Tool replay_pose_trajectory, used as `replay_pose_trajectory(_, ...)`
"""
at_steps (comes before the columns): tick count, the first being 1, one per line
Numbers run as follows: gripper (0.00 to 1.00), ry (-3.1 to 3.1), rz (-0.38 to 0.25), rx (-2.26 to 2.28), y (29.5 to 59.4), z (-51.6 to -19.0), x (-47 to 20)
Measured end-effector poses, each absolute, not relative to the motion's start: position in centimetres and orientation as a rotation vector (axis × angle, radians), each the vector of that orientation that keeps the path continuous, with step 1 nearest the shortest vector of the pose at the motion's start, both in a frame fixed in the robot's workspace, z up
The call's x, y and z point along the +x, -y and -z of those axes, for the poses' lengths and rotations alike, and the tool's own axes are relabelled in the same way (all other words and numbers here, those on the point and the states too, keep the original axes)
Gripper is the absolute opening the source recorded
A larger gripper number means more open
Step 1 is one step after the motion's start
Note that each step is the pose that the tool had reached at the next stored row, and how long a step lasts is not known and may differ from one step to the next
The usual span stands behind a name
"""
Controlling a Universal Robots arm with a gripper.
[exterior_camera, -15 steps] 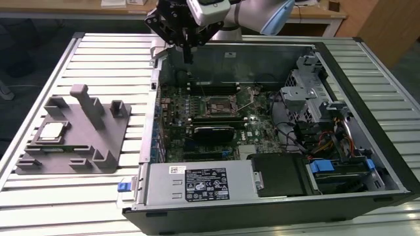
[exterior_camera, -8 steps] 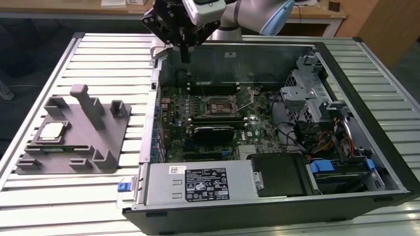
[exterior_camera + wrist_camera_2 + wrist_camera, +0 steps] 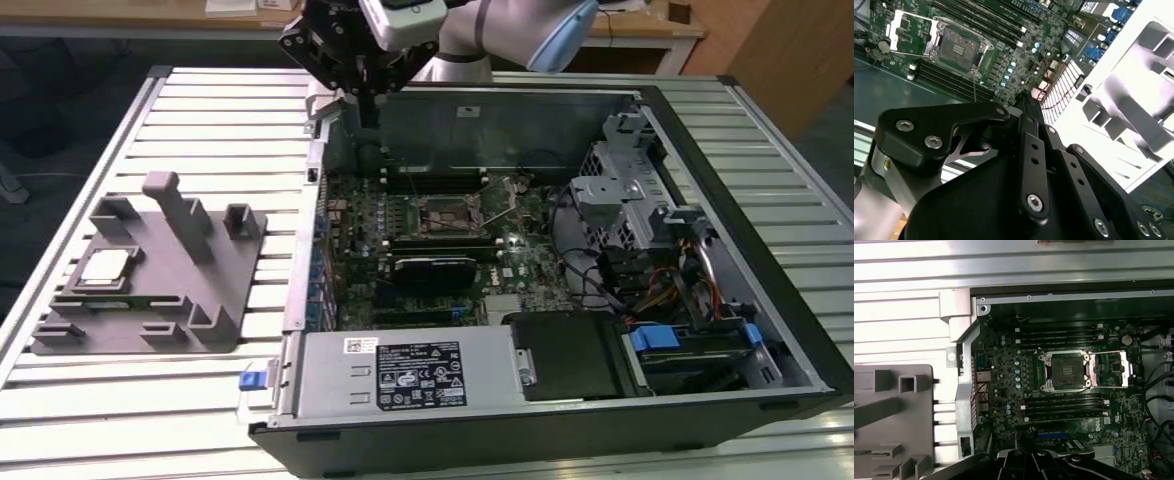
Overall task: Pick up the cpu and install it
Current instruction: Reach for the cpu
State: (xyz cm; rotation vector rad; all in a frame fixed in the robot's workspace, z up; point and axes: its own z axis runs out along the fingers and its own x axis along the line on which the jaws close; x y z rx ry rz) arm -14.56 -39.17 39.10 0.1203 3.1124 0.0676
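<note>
the claw (image 3: 363, 118) hangs over the edge of the open computer case (image 3: 534, 435), its fingers pressed together on nothing, judging by the second wrist view. the cpu (image 3: 104, 268) lies flat on the grey holder (image 3: 214, 290) on the bench (image 3: 80, 420), well apart from the claw and lower, toward the exterior view's left. the socket (image 3: 1064, 371) stands open and bare, much nearer the claw. the step in hand looks like the reach for the cpu: spread the fingers first, descend square over the chip, and pinch opposite edges, keeping it level.
</note>
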Motion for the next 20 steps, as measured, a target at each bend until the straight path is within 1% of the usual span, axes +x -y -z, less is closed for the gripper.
replay_pose_trajectory(20,0.11,-3.112,-0.069,0.122,39.1,-39.0,-18.4)
